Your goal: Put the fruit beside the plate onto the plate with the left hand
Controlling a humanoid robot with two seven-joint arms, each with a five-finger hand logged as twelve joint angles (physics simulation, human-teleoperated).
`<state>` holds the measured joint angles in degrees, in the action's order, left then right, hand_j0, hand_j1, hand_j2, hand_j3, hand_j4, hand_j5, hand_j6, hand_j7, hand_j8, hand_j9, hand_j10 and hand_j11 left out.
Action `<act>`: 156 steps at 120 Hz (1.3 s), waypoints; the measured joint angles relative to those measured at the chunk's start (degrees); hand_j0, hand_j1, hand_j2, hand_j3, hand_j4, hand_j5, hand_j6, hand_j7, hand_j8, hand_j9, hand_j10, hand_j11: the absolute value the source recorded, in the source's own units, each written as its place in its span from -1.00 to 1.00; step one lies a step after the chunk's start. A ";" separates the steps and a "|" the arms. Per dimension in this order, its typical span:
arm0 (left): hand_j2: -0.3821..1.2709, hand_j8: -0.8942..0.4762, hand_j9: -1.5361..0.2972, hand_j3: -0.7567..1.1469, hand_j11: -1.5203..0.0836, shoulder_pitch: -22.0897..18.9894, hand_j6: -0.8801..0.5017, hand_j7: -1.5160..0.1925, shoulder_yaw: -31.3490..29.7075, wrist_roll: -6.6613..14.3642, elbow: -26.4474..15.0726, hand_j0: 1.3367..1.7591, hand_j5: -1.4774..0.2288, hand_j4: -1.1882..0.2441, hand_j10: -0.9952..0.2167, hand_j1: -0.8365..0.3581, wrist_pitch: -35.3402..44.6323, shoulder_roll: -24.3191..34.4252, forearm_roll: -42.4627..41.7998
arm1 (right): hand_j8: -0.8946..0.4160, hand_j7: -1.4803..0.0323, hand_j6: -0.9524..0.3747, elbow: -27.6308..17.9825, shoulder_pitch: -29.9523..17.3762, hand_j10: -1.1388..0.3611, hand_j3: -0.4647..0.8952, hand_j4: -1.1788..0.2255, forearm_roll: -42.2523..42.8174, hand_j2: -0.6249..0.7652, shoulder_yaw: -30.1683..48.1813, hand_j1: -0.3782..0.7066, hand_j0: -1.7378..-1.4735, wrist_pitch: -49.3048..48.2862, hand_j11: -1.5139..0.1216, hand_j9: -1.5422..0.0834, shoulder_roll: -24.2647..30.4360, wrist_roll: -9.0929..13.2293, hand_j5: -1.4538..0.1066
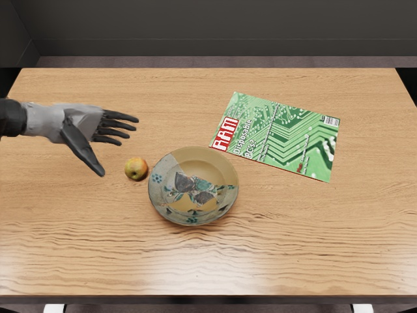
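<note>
Fruit (136, 169) just beside plate (225, 171), left of table (78, 222) centre; left hand (91, 132) open, near. Could knock it rolling, or clip plate rim.

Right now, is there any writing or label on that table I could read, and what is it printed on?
"RAM": white letters on a red block, at a corner of the green magazine.
"Disposable PCs?": cover line beside it, small, so this reading is likely but not certain.
Barcode at the cover's far corner: digits too small to read.
Plate and fruit: no text, only painted decoration on the plate.
</note>
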<state>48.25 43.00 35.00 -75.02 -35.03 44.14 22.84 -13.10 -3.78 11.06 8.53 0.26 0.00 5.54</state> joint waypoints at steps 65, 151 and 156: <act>-0.52 0.19 0.57 -0.20 0.77 6.31 0.16 0.66 -17.15 0.00 -8.54 0.52 0.61 0.55 0.51 0.83 22.01 -9.90 37.46 | 0.34 0.93 0.41 0.00 0.00 0.49 -0.32 0.65 0.00 -0.11 0.00 -0.90 -0.40 0.00 0.82 0.87 0.00 0.00 0.83; -0.47 -0.07 0.32 -0.20 0.49 7.65 -0.10 0.39 -24.30 0.00 -8.23 0.52 0.35 0.30 0.22 0.48 24.35 -12.72 42.14 | 0.34 0.93 0.41 0.00 0.00 0.49 -0.32 0.65 -0.01 -0.11 0.00 -0.90 -0.40 0.00 0.82 0.87 0.00 0.00 0.83; -0.47 -0.10 0.29 -0.20 0.45 7.51 -0.13 0.36 -24.28 0.00 -8.28 0.52 0.31 0.27 0.19 0.44 24.39 -12.20 42.15 | 0.34 0.93 0.41 0.00 0.00 0.49 -0.32 0.65 -0.01 -0.11 0.00 -0.90 -0.40 0.00 0.82 0.87 0.00 0.00 0.83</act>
<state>55.76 18.72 35.00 -83.30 -10.64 31.94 64.99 -13.10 -3.78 11.06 8.53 0.26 0.00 5.54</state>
